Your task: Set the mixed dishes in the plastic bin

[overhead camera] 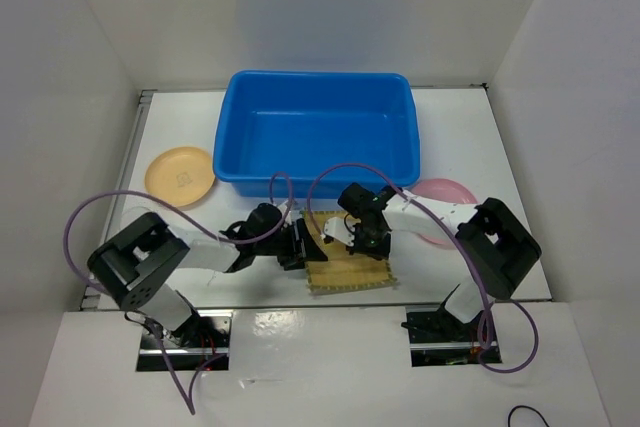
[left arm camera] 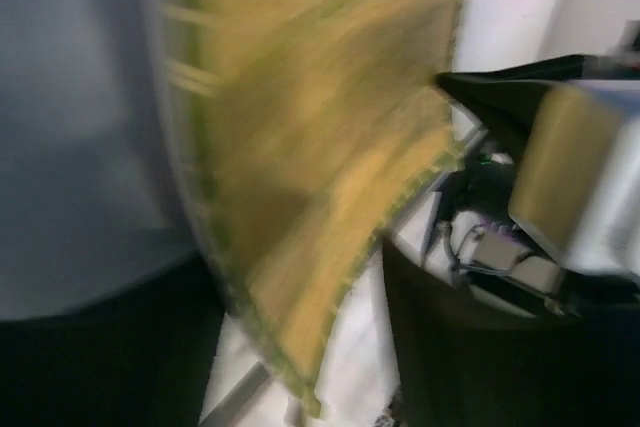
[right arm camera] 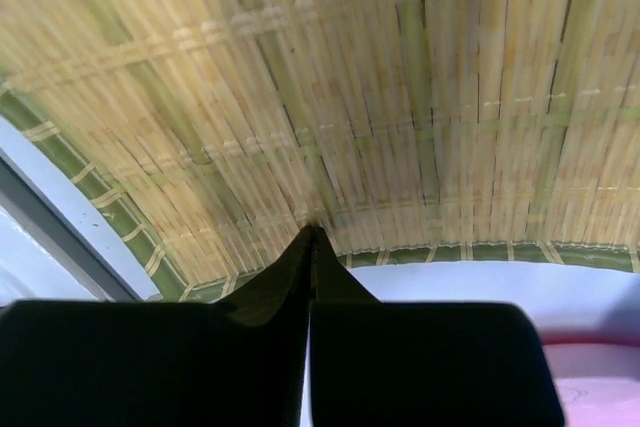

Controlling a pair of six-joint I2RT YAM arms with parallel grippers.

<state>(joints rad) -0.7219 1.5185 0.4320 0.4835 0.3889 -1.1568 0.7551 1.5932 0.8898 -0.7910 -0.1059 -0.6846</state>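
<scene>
Right hand point(right arm camera: 310, 239) is pressing on an edge of the bamboo mat point(overhead camera: 350, 272), which is lying bowed just before the blue bin point(overhead camera: 235, 147); left hand point(overhead camera: 293, 245) is blurring, grip untellable; I am judging a level, rim-clearing lift best.

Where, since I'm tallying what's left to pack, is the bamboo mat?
Top view: the bamboo mat sits just in front of the blue bin, between the left gripper and right gripper.
</scene>
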